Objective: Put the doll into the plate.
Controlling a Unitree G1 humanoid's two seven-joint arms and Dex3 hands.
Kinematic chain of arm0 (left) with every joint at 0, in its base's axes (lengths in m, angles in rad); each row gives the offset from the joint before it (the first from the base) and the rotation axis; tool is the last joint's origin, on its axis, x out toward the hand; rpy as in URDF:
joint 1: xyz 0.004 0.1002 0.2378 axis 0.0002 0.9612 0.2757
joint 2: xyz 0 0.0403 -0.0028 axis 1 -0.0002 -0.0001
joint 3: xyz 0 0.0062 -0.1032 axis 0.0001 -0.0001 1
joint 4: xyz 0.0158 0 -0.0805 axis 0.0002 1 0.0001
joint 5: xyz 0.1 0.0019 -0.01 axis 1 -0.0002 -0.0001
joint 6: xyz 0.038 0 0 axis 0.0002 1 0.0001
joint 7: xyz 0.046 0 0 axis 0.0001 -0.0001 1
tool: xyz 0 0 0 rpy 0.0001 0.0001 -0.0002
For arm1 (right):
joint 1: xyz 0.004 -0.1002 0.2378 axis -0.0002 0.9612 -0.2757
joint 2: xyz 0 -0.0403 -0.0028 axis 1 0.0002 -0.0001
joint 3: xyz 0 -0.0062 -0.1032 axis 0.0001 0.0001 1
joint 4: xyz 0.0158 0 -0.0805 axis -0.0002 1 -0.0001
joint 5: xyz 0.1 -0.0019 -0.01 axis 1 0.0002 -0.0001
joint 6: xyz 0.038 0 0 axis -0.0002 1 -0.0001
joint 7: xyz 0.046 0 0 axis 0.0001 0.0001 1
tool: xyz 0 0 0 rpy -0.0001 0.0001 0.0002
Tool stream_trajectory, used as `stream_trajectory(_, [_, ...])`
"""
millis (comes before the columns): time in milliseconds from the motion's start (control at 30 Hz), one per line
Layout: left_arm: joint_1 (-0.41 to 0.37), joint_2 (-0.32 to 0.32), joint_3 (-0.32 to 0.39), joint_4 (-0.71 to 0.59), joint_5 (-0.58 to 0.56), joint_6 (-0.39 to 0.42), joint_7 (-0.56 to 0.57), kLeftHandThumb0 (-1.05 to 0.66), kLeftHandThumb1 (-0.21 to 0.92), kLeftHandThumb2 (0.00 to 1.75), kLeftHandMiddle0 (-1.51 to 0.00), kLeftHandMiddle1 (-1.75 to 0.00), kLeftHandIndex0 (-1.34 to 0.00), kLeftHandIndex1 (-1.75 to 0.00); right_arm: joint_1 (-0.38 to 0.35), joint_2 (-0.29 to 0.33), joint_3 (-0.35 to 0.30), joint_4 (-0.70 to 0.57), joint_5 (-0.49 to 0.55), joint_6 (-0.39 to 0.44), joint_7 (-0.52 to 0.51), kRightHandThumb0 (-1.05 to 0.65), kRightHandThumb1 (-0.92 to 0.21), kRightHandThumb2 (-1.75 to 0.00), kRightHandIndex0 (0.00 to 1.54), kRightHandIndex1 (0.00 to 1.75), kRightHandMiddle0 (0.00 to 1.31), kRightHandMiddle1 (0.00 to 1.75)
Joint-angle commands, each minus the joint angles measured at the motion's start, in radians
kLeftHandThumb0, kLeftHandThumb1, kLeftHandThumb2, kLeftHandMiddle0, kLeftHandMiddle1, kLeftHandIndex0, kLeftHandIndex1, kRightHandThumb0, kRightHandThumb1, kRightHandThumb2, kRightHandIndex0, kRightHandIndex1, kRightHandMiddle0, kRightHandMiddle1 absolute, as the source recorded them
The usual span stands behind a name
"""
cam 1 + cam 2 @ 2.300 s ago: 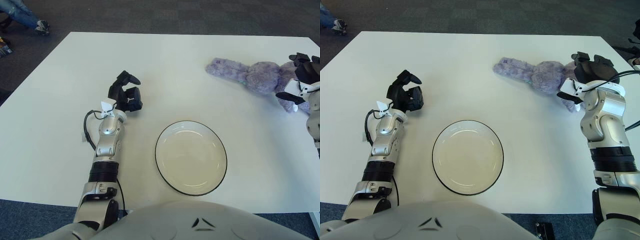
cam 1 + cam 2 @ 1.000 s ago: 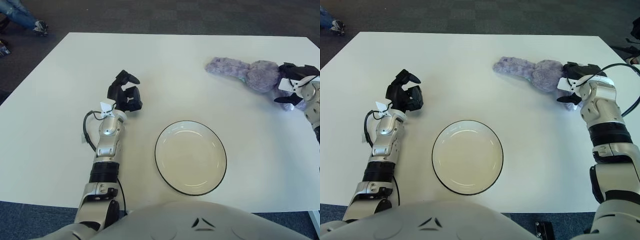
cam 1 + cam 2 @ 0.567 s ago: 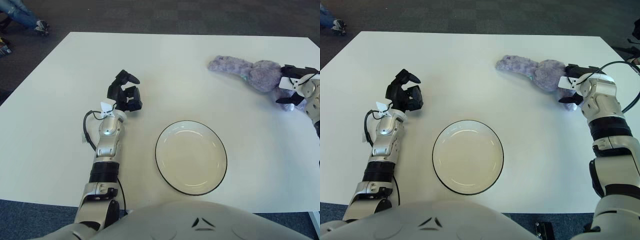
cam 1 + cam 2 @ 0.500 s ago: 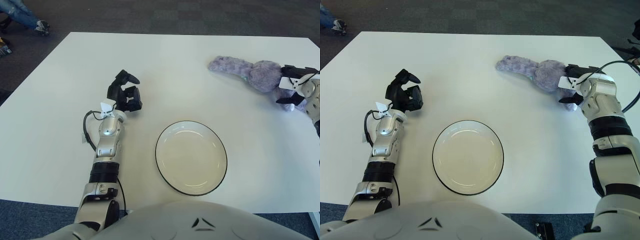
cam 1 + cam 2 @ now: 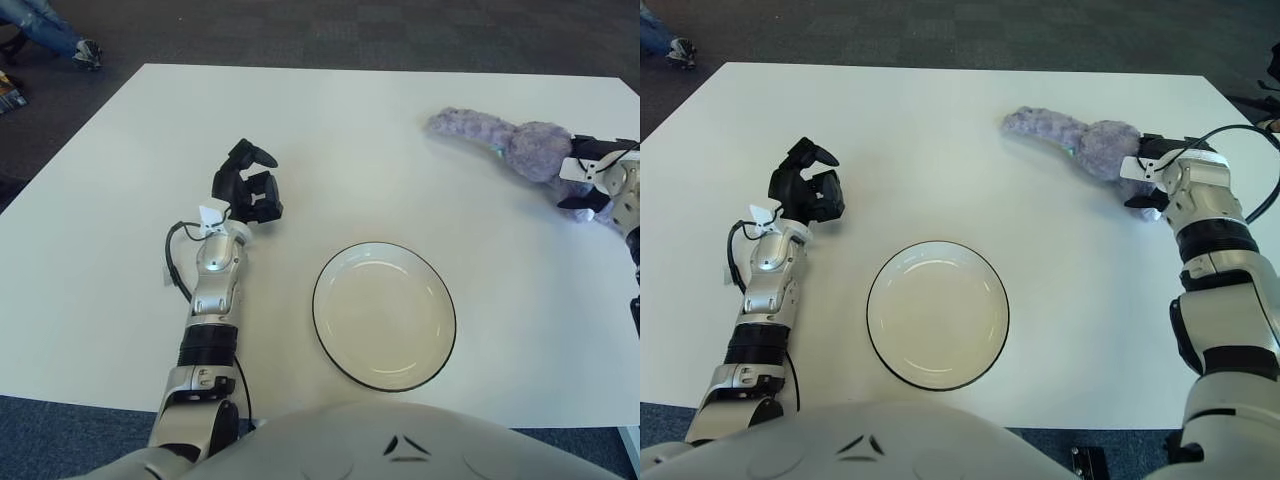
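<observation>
**An office or lab room with carpet tiles**

A broad white counter (image 5: 330,120) stands on dark grey-blue carpet tiles (image 5: 300,30), the flooring of an office or test room. At the far left corner a seated person's jeans leg and sneaker (image 5: 60,35) show beside the counter.

One purple plush doll (image 5: 1080,142), one white black-rimmed plate (image 5: 937,314), one white table (image 5: 940,130). Two robot hands: left hand (image 5: 806,186), right hand (image 5: 1160,170). One shoe (image 5: 86,54) on the carpet.
</observation>
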State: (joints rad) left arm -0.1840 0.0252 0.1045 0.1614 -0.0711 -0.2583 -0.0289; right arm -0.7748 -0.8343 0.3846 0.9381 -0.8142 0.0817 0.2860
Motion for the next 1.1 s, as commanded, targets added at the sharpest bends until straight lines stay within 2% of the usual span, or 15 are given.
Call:
stream_trajectory(0, [0.009,-0.005,0.003,-0.002,-0.006,-0.011,0.006,-0.5,0.27,1.38,-1.23,-1.75,-0.65,-1.75,0.049,0.032,0.026,0.041,0.006,0.026,0.018,-0.53,-0.27,-0.98,0.0,0.89,0.0,0.2])
stream_trajectory(67, [0.01,-0.008,0.004,-0.005,-0.007,-0.011,0.006,-0.5,0.26,1.39,-1.23,-1.75,-0.66,-1.75,0.055,0.038,0.033,0.035,0.003,0.047,0.01,-0.48,-0.27,-1.0,0.0,0.93,0.0,0.23])
stream_trajectory(133, [0.01,-0.009,0.005,-0.005,-0.007,-0.011,0.006,-0.51,0.25,1.4,-1.23,-1.75,-0.67,-1.75,0.059,0.044,0.039,0.028,0.001,0.066,0.004,-0.42,-0.26,-1.03,0.0,1.08,0.0,0.28])
stream_trajectory(167, [0.01,-0.01,0.006,-0.005,-0.007,-0.011,0.007,-0.51,0.25,1.4,-1.23,-1.75,-0.67,-1.75,0.06,0.044,0.041,0.026,0.001,0.071,0.002,-0.41,-0.26,-1.03,0.0,1.18,0.0,0.29])
stream_trajectory(233, [0.009,-0.01,0.007,-0.004,-0.006,-0.012,0.006,-0.51,0.25,1.4,-1.23,-1.75,-0.67,-1.75,0.035,0.065,0.053,0.127,0.0,0.045,-0.053,-0.34,-0.26,-1.06,0.0,1.45,0.0,0.36])
stream_trajectory(267, [0.009,-0.01,0.007,-0.003,-0.006,-0.013,0.005,-0.51,0.25,1.4,-1.23,-1.75,-0.67,-1.75,0.04,0.062,0.053,0.105,0.001,0.062,-0.047,-0.33,-0.26,-1.07,0.0,1.5,0.0,0.37])
stream_trajectory(333, [0.009,-0.011,0.007,-0.003,-0.006,-0.015,0.004,-0.51,0.24,1.41,-1.23,-1.75,-0.67,-1.75,0.044,0.064,0.056,0.08,0.004,0.088,-0.046,-0.2,-0.26,-1.13,0.0,1.64,0.0,0.43])
stream_trajectory(467, [0.009,-0.011,0.006,-0.004,-0.006,-0.015,0.003,-0.51,0.24,1.41,-1.23,-1.75,-0.68,-1.75,0.047,0.078,0.061,0.084,0.008,0.121,-0.07,-0.08,-0.27,-1.19,0.05,1.72,0.0,0.52])
stream_trajectory(533, [0.011,-0.009,0.007,-0.008,-0.007,-0.013,0.0,-0.51,0.24,1.41,-1.23,-1.75,-0.68,-1.75,0.06,0.087,0.055,0.061,0.01,0.161,-0.094,0.19,-0.46,-1.05,0.25,1.74,0.0,0.58])
stream_trajectory(633, [0.012,-0.007,0.007,-0.009,-0.008,-0.01,-0.002,-0.51,0.24,1.41,-1.23,-1.75,-0.68,-1.75,0.073,0.093,0.049,0.036,0.014,0.198,-0.121,0.33,-0.54,-1.0,0.35,1.74,0.0,0.64])
stream_trajectory(767, [0.012,-0.006,0.008,-0.007,-0.009,-0.011,-0.004,-0.51,0.24,1.41,-1.23,-1.75,-0.68,-1.75,0.095,0.098,0.032,-0.006,0.026,0.239,-0.156,0.38,-0.52,-1.04,0.42,1.75,0.0,0.76])
stream_trajectory(800, [0.011,-0.005,0.008,-0.007,-0.009,-0.012,-0.004,-0.51,0.24,1.41,-1.24,-1.75,-0.68,-1.75,0.099,0.1,0.027,-0.01,0.03,0.244,-0.164,0.4,-0.5,-1.08,0.44,1.75,0.0,0.85])
stream_trajectory(933, [0.011,-0.006,0.009,-0.004,-0.008,-0.014,-0.003,-0.51,0.24,1.41,-1.24,-1.75,-0.67,-1.75,0.093,0.09,0.008,0.035,0.055,0.202,-0.194,0.43,-0.41,-1.2,0.52,1.75,0.0,1.18])
stream_trajectory(1033, [0.01,-0.006,0.009,-0.004,-0.009,-0.015,-0.003,-0.51,0.24,1.41,-1.23,-1.75,-0.67,-1.75,0.085,0.091,0.006,0.06,0.061,0.183,-0.2,0.44,-0.38,-1.24,0.55,1.75,0.0,1.29])
stream_trajectory(1067, [0.01,-0.006,0.009,-0.003,-0.009,-0.015,-0.003,-0.51,0.24,1.41,-1.23,-1.75,-0.67,-1.75,0.081,0.093,0.006,0.069,0.063,0.175,-0.2,0.45,-0.36,-1.25,0.56,1.75,0.0,1.41])
